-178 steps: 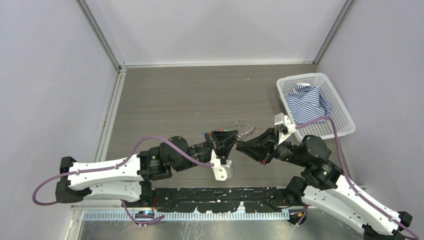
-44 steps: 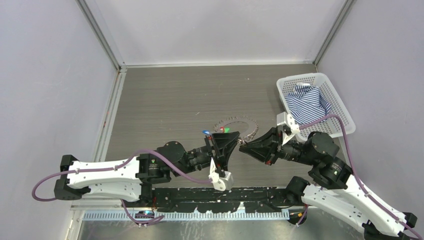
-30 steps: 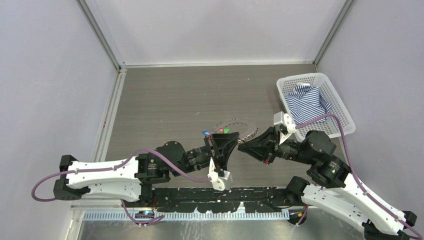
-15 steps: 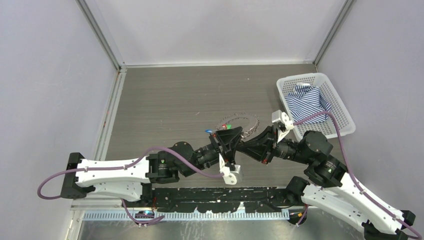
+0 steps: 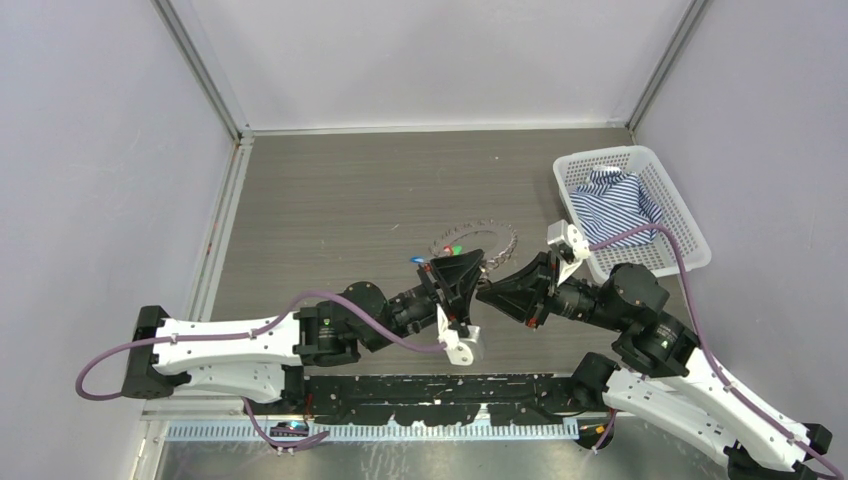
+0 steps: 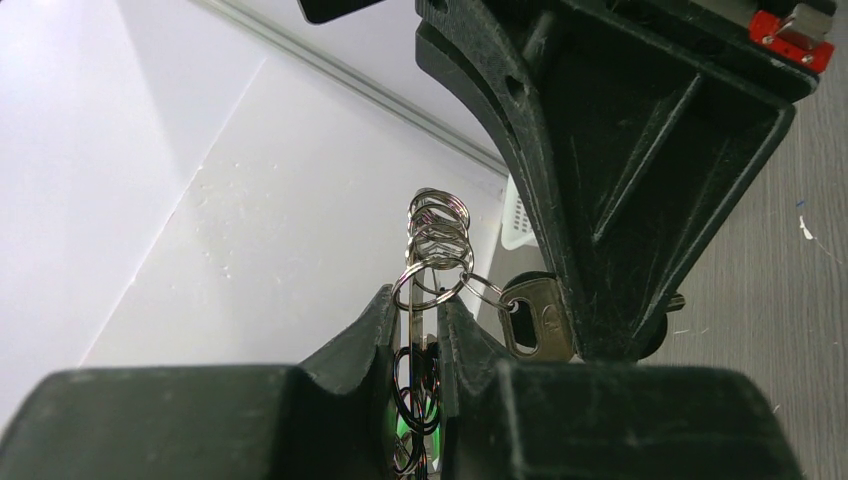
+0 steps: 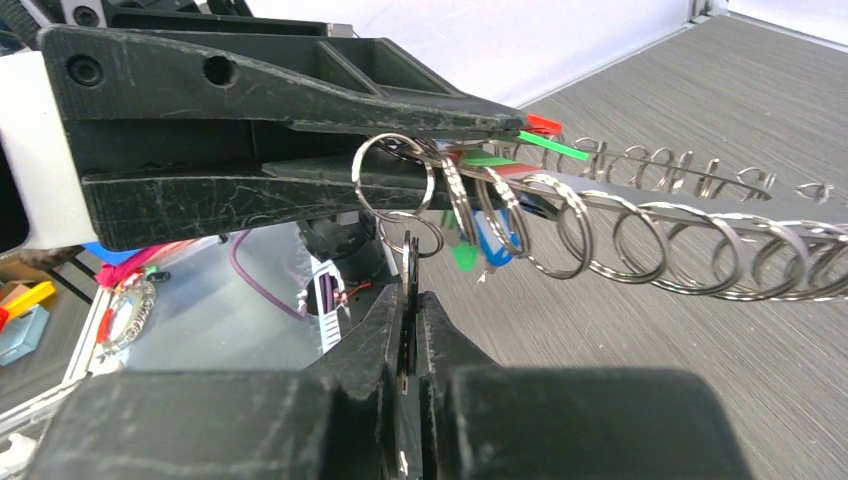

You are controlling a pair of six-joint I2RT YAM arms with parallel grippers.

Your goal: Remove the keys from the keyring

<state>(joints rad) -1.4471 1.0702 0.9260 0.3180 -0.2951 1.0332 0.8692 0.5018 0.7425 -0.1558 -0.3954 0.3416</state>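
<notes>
1. Comparing earlier views, the left gripper point(image 6: 412, 308), clamped narrow on the keyring point(image 6: 438, 222) at frame centre, is found shifted rightward.
2. One key point(image 6: 535, 318) is pinched by the right gripper point(image 7: 410, 298); no separation yet.

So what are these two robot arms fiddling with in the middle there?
They are working keys off a keyring. The left pincer clamps the keyring, and the right pincer pinches one key hanging from it. That key is not off yet, and coloured keys sit on the ring too.
</notes>
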